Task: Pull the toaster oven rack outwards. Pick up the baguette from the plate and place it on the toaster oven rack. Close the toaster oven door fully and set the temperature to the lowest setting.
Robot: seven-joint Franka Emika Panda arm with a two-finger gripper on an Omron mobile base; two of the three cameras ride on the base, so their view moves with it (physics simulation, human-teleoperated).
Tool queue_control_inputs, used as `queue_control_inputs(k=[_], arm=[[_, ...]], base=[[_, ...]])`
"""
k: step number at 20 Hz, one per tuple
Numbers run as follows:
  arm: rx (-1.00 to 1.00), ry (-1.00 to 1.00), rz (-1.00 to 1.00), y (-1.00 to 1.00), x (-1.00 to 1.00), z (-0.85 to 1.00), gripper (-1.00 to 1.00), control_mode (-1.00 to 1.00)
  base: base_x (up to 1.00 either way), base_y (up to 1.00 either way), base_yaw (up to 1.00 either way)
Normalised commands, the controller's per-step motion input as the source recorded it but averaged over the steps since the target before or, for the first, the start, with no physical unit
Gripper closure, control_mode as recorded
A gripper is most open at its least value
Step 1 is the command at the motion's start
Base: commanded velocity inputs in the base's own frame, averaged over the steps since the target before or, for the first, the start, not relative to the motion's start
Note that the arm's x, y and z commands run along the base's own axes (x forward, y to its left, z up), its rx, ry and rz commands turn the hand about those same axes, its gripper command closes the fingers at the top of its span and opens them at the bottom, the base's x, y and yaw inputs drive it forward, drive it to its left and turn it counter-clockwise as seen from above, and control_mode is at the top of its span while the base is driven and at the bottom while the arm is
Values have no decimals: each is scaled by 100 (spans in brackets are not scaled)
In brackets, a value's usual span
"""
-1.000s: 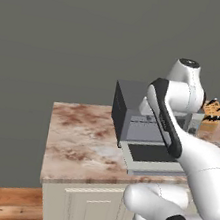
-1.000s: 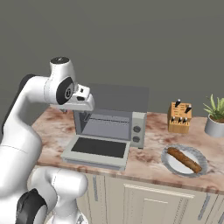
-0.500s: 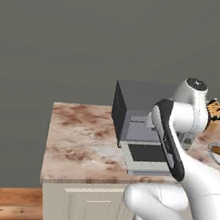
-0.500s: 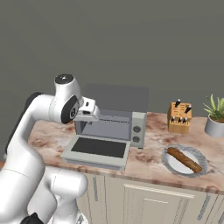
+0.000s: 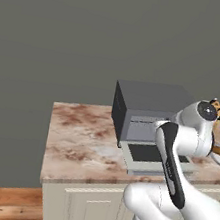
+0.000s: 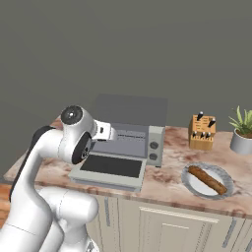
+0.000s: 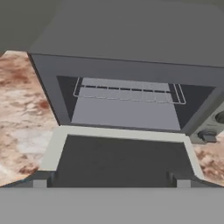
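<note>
Marble counter (image 6: 170,177) carries everything: nearest, the gripper (image 7: 111,181) hangs with fingers spread and empty over the dropped door (image 7: 122,159); at 12 o'clock beyond, the rack (image 7: 129,94) sits inside the toaster oven (image 6: 130,125), long axis crosswise.
</note>
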Motion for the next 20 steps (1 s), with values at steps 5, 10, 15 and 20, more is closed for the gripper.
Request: queue_control_inputs(k=[5,10,15,20], arm=[[2,-19,0,-26,0,-4,-100,-100],[2,-17,0,-9,0,-2,-100,-100],[0,-3,0,0,0,0,-100,-100],[3,-11,0,-6,0,0,-100,-100]], base=[[0,0,0],[0,0,0],[0,0,0],[0,0,0]])
